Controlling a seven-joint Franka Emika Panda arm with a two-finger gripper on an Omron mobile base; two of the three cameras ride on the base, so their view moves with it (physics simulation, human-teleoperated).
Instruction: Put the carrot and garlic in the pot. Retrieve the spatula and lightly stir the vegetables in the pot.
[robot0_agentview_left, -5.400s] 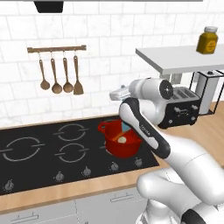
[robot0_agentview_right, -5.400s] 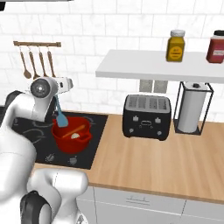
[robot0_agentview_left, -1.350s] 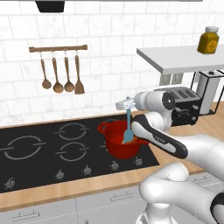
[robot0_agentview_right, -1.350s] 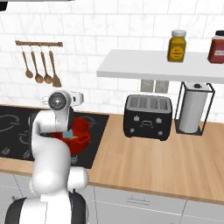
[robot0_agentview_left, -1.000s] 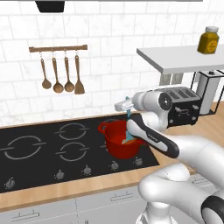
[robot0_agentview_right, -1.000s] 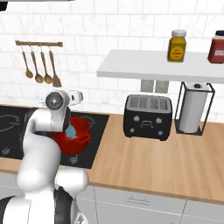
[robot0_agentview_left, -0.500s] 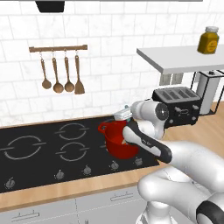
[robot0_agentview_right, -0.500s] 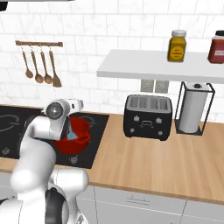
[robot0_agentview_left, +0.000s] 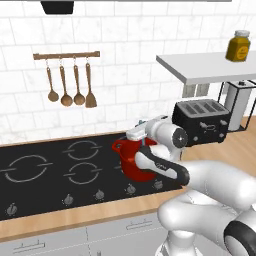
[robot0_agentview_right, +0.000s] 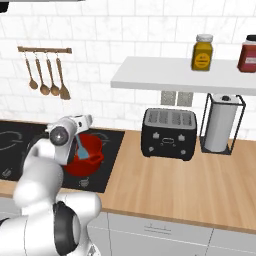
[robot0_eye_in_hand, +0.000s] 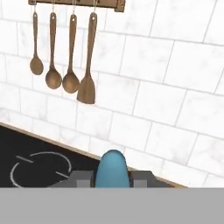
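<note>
The stirring step is judged to be in hand: the light-blue spatula is held clenched in the end effector, blade lowered into the red pot on the hob, so a gentle sweep is called for next.

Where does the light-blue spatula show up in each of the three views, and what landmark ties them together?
Left base view: I cannot make it out; the arm covers the red pot where it would be.
Right base view: the spatula stands left of centre, its blade down in the pot beside the gripper.
Hand view: its rounded handle end sits at bottom centre between the fingertips.
Shared landmark: the rail of wooden utensils on the tiled wall.
</note>
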